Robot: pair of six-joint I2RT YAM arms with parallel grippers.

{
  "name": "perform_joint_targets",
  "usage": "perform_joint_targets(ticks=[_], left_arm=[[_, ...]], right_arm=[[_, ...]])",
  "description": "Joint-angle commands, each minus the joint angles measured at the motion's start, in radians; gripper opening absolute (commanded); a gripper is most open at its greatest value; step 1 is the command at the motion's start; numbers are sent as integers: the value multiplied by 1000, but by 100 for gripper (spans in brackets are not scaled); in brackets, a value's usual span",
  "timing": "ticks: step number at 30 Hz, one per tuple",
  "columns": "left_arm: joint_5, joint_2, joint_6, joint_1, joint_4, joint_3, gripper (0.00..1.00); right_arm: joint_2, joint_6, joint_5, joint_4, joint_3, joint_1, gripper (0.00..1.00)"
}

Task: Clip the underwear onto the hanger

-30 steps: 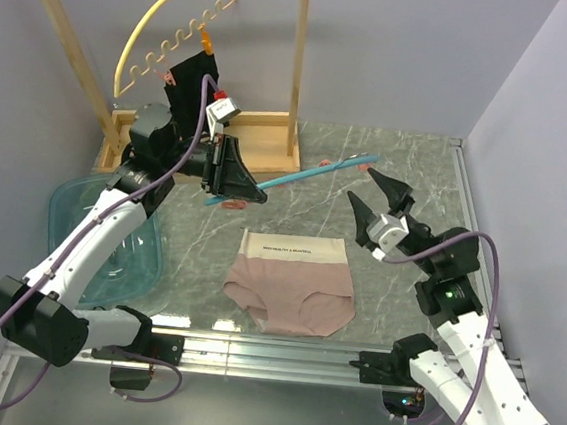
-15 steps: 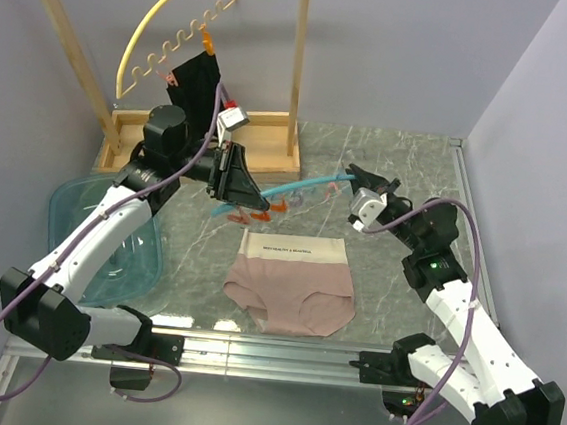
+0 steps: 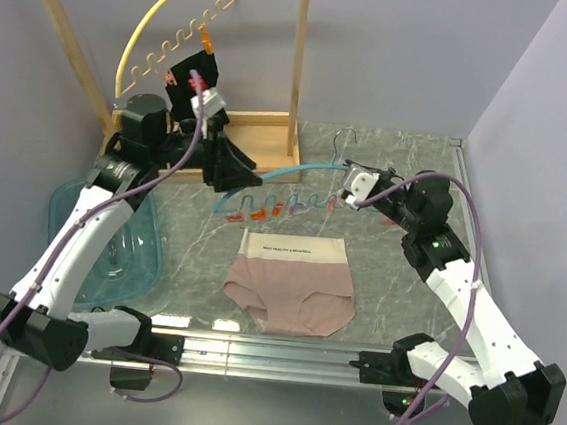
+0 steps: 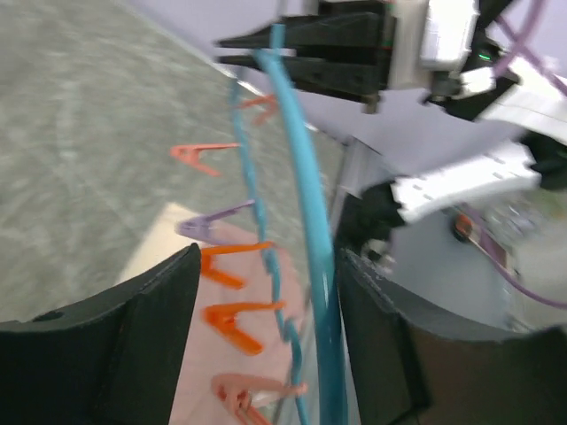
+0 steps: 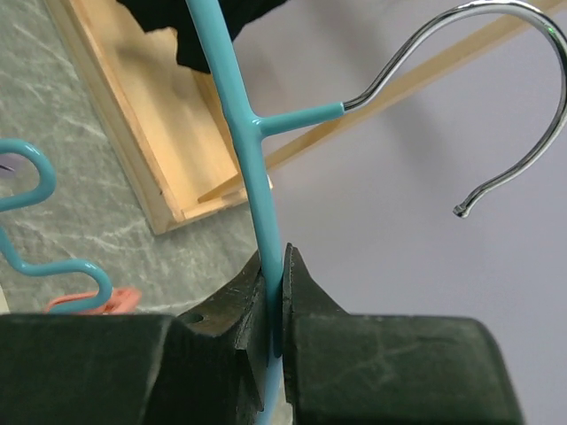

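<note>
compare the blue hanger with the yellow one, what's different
The blue hanger is clamped in the right end effector; the yellow hanger hangs from the wooden rack. The yellow hanger carries a black garment; the blue hanger's clips hold nothing. Both are arched with wavy lower edges.

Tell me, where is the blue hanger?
Top view: the blue hanger spans mid-table, beyond the underwear, pinched by the right fingers, its other end at the left fingers.
</note>
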Motion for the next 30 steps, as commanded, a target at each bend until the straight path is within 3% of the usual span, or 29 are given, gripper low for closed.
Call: perform_joint_targets(ticks=[1,4,7,9,12,21,30], left_arm=[[-150,-90,31,101,67,-58,69],[-215,-159,-26,164,112,-147,73],[-385,-274,-91,174,193,-299,75],[-438,-366,-111,174,248,-360,85],[-532,-423,-108,174,196,-430,89],[-732,-376,-72,148,158,-471,85],[-1057,-233,-66,-59,198,-394,88]], right_arm=[[23,19,46,-15,60,5,0],[36,19,74,-19,86,8,0],[66,22,136,-44,123,11,0],[92,36,210,-49,141,21,0],[141,57,273,-108,203,38,0],[290,131,486,-265,372,97,0],[409,178,655,-397,496,173,0]])
